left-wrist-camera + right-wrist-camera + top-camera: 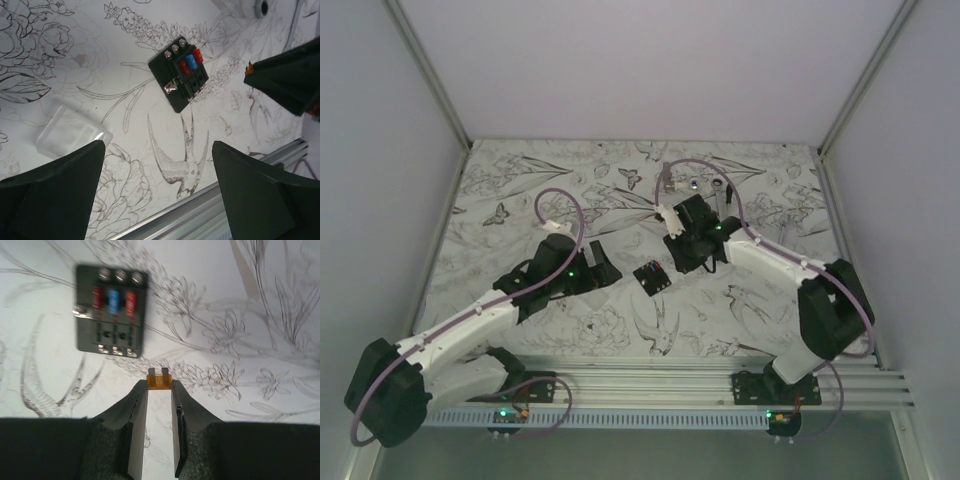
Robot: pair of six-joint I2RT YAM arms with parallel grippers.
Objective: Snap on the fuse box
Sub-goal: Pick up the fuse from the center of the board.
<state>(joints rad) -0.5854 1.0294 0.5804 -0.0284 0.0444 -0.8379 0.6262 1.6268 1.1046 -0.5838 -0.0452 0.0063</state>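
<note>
**Fuse box: light, rigid, will skate; pin it before pressing**

Fuse box [652, 278] lies flat on the surface [530, 190], mid-table between the two arms and rotated a bit off the table edge. Nothing is touching it. One row holds red, blue and red fuses [188, 63]. The row next to it looks empty in the left wrist view.

Right end effector [159, 390]: jaws nearly closed, pinching an orange fuse [159, 380] at the very tips. It hovers near the box, apart from it. The box is blurred in the right wrist view, so I can't read slot detail.

Left end effector [157, 150]: wide open, empty, set back from the box. A clear plastic piece [72, 132] lies on the surface just beside one finger. Probably a cover, can't confirm.

Handling, my read:
- Small hard plastic block, so light and stiff. The body should take a firm squeeze.
- The bare-metal terminals and seated fuses are the delicate bits, so keep pads off the top face.
- It looks likely to slide or spin on the printed surface under any off-axis push.
- Best hold is across two opposite side walls, low down, clear of the slots. The left arm is free for that.
- Snap force is likely small. Press straight down, since a tilted part will jam rather than seat.
</note>
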